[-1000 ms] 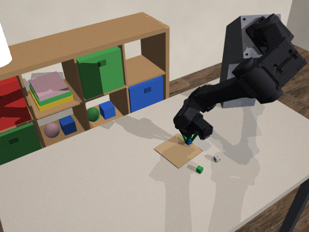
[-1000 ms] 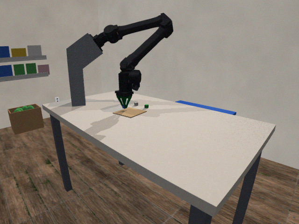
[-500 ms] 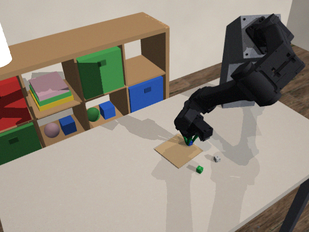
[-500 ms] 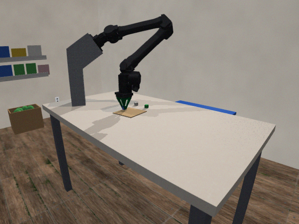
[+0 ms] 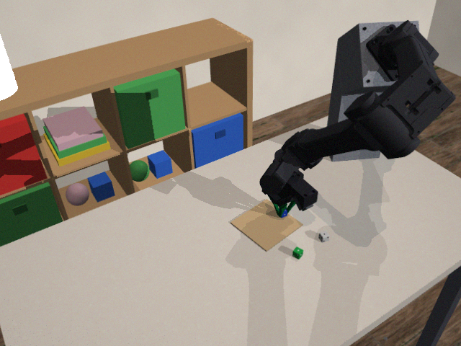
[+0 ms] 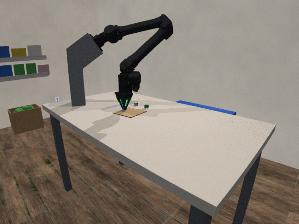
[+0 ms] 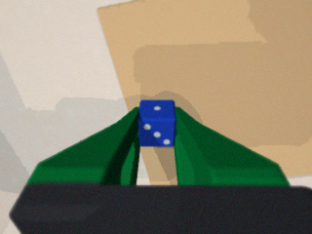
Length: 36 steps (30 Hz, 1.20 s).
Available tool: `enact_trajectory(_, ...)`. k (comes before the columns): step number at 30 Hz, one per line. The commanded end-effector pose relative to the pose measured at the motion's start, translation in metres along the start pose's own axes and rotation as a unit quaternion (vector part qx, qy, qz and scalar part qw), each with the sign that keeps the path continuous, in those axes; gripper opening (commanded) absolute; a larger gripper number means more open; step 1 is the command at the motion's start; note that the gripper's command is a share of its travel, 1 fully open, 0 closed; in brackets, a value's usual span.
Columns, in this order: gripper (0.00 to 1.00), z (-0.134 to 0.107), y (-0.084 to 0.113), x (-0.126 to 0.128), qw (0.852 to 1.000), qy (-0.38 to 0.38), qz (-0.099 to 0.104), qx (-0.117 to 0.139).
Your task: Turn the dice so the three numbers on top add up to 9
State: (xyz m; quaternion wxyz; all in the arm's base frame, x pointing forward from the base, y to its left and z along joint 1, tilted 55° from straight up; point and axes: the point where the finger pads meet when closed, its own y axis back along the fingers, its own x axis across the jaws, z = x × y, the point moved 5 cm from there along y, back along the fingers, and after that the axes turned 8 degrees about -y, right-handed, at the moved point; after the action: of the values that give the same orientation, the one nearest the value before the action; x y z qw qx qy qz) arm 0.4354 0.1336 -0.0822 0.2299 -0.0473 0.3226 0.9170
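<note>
Pincer (image 5: 283, 213) (image 6: 124, 108) (image 7: 157, 115) clamped on the blue die (image 5: 284, 213) (image 6: 123, 108) (image 7: 157, 124), over the mat's (image 5: 260, 227) (image 6: 131, 112) (image 7: 195, 73) edge at the wrist frame's centre; likely light, hard and slick, it wants a square grip on opposite faces, as should the white (image 5: 323, 236) (image 6: 136, 103) and green dice (image 5: 297, 253) (image 6: 146, 106), lower right from above.

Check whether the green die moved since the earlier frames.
No. The green die sits the same way off the mat's corner.
</note>
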Motion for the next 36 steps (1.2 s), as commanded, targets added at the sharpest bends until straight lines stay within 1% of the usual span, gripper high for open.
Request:
enact_trajectory(1, 0.15, 0.0010, 0.0063, -0.0046, 1.000, -0.004, -0.008, -0.001)
enact_trajectory(15, 0.15, 0.0010, 0.0063, -0.0047, 1.000, -0.004, -0.008, -0.001)
enact_trajectory(36, 0.15, 0.0011, 0.0090, -0.0120, 1.000, 0.001, -0.013, -0.001)
